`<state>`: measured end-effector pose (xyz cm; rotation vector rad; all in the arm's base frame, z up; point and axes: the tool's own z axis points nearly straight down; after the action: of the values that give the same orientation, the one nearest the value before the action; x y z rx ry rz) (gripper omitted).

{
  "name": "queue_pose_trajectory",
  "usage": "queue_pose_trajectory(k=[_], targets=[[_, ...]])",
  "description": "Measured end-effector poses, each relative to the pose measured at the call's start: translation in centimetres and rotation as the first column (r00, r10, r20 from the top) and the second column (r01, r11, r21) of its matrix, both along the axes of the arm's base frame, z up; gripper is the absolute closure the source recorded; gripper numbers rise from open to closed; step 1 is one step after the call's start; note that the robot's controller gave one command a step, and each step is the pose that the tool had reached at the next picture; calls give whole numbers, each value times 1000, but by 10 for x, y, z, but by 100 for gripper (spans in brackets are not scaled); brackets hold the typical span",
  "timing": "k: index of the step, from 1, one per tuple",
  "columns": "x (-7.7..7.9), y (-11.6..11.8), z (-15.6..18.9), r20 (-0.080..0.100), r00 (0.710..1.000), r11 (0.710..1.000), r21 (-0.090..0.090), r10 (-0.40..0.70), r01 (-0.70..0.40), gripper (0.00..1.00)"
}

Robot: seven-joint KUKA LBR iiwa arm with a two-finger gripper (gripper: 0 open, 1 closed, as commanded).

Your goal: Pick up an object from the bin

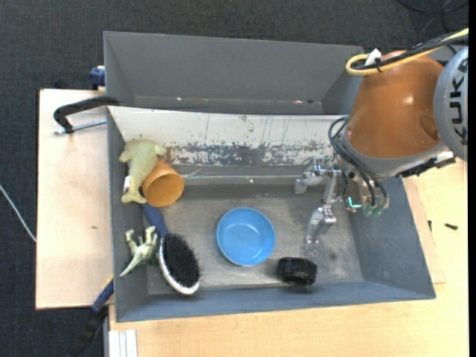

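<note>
Gripper (311, 210) sits low in the right part of the bin (390, 259). Its two metal fingers (320, 225) are spread apart with only bare grey floor between them, so the claw is wide and holds nothing. Nearest candidate is a small black round thing (297, 271), just beside the lower finger and lying close against the front wall. Risk 1: closing here catches nothing, as no object lies between the fingers. Risk 2: going for the black piece, the wall leaves little room for the outer finger, which may strike the slope or push the piece along the floor instead of bracketing it. Next out is the blue bowl (245, 236), mouth up, near the gripper on its left and apart from the black piece. Its rim is thin and the body looks wider than the finger gap, so I judge a rim pinch would be needed, and it could tip or slide. Further left, a black brush with a white edge (181, 264) lies on the floor, with a blue handle (154, 218) behind it. Beside the brush is a small pale green toy animal (140, 250), tight in the front-left corner. Farthest are an orange cup (163, 187) on its side, touching a pale yellowish soft toy (137, 166) against the left wall; these two crowd each other, so a grasp there may snag both. Nothing blocks the gripper's way to the bowl or the black piece.
</note>
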<state>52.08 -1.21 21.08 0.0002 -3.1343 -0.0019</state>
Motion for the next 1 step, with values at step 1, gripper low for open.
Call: queue_pose_trajectory(k=[1], targets=[[33, 66, -94, 2, 993, 993, 2, 115, -115, 0]])
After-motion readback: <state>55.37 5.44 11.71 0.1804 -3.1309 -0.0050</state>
